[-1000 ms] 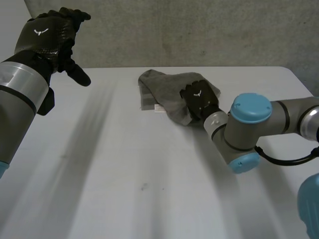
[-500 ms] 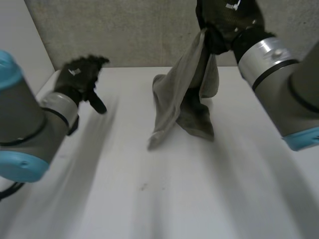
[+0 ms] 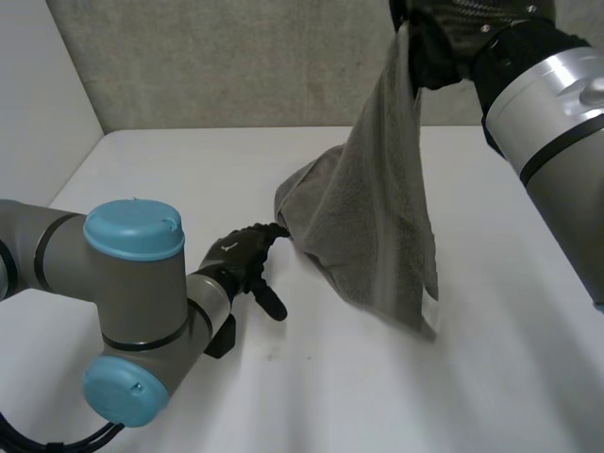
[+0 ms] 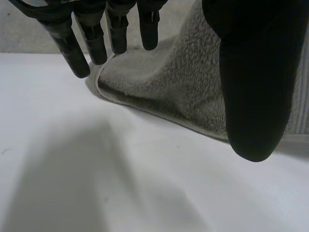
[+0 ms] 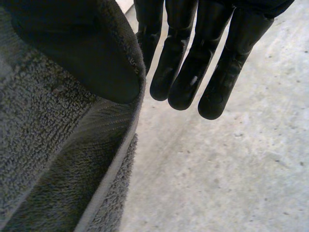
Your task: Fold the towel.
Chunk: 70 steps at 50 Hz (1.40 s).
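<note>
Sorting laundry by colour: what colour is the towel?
The towel is plain grey, clearest in the head view.

I've lowered the left arm (image 3: 142,302) to lie low over the surface (image 3: 377,396), elbow bent back toward the camera. Its left hand (image 3: 241,257) is reaching forward with the fingers (image 4: 91,36) straight and slightly spread, the thumb standing well apart from them and gripping nothing. The right arm (image 3: 552,104) is reaching up high, and the right hand (image 3: 448,47) is pinching the towel (image 3: 387,208) between its thumb and straight fingers (image 5: 212,77).
</note>
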Available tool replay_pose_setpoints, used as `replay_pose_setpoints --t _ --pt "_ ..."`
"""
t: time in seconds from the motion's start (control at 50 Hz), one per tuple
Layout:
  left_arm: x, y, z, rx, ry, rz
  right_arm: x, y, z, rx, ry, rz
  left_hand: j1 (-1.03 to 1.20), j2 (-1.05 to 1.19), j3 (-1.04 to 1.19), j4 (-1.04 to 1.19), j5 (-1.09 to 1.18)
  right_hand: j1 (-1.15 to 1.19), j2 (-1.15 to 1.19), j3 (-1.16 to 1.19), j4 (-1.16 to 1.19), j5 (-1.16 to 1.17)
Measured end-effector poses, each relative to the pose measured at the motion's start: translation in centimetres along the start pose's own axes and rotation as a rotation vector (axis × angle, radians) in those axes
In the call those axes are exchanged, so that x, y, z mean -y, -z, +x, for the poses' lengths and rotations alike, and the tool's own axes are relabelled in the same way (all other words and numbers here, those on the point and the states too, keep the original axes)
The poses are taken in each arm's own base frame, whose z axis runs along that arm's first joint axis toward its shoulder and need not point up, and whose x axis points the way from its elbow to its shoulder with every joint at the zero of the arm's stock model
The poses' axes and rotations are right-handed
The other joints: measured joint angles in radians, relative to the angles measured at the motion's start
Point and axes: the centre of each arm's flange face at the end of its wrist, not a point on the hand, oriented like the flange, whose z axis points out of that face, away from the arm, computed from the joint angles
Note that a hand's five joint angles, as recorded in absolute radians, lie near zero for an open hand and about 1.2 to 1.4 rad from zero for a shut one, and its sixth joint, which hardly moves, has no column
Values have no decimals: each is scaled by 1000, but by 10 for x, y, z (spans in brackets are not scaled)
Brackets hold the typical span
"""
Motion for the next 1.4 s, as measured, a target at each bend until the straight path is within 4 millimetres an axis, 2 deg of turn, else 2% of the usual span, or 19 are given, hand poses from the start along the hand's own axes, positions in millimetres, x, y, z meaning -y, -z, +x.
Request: replay_pose_setpoints --t 0.14,0.38,0.54,0.6,0.68,0.7,0.74,0.76,0.82,0.92,1.02,1.04,1.08,1.14,1.18,1.2,1.26,1.32,1.4 --pt "4 -12 1 -21 -10 84 11 16 -6 26 -12 -4 -2 -3 -1 -3 -3 0 0 0 0 0" --pt "6 -63 3 -54 -204 218 54 48 3 13 -10 75 -11 -10 -11 -11 -8 0 0 0 0 0" --pt "3 -82 12 -144 -248 228 62 56 1 53 -68 77 -3 -2 -3 -6 -6 0 0 0 0 0" --pt "3 -86 18 -191 -238 234 62 57 1 67 -111 70 163 155 155 155 153 0 0 0 0 0" --pt "3 -88 20 -203 -229 237 62 57 1 69 -123 69 163 155 155 155 153 0 0 0 0 0" --pt "5 -91 21 -205 -206 252 61 57 1 69 -138 65 445 431 430 431 430 0 0 0 0 0" --pt "9 -94 19 -178 -170 280 60 56 2 66 -147 61 763 759 758 737 730 0 0 0 0 0" --pt "11 -96 17 -159 -154 293 59 56 3 63 -148 59 846 836 833 836 837 0 0 0 0 0" --pt "19 -98 8 -96 -105 334 57 55 5 54 -147 54 875 894 891 886 882 0 0 0 0 0" --pt "44 -90 -13 19 -41 405 40 45 25 -18 -122 15 925 980 975 980 963 0 0 0 0 0" --pt "73 -61 -19 56 -35 458 5 26 53 -99 -103 -67 936 986 981 988 968 0 0 0 0 0" --pt "73 -61 -19 56 -35 458 5 26 53 -99 -103 -67 936 986 981 988 968 0 0 0 0 0" --pt "88 -36 -19 63 -53 486 -22 14 66 -127 -106 -131 936 988 984 988 971 0 0 0 0 0" --pt "98 -11 -16 69 -90 507 -56 -1 76 -141 -118 -206 936 989 984 989 971 0 0 0 0 0" --pt "99 -5 -16 70 -100 510 -64 -4 77 -141 -121 -221 936 989 984 989 971 0 0 0 0 0" --pt "101 12 -13 75 -141 516 -88 -14 79 -139 -133 -270 936 989 986 991 971 0 0 0 0 0" --pt "99 27 -10 78 -186 514 -110 -23 79 -134 -143 -311 936 989 986 991 971 0 0 0 0 0" --pt "89 45 -3 72 -246 497 -142 -34 76 -125 -157 -367 936 989 986 991 971 0 0 0 0 0" --pt "70 52 9 39 -292 451 -181 -43 69 -113 -172 -430 936 989 986 992 971 0 0 0 0 0"
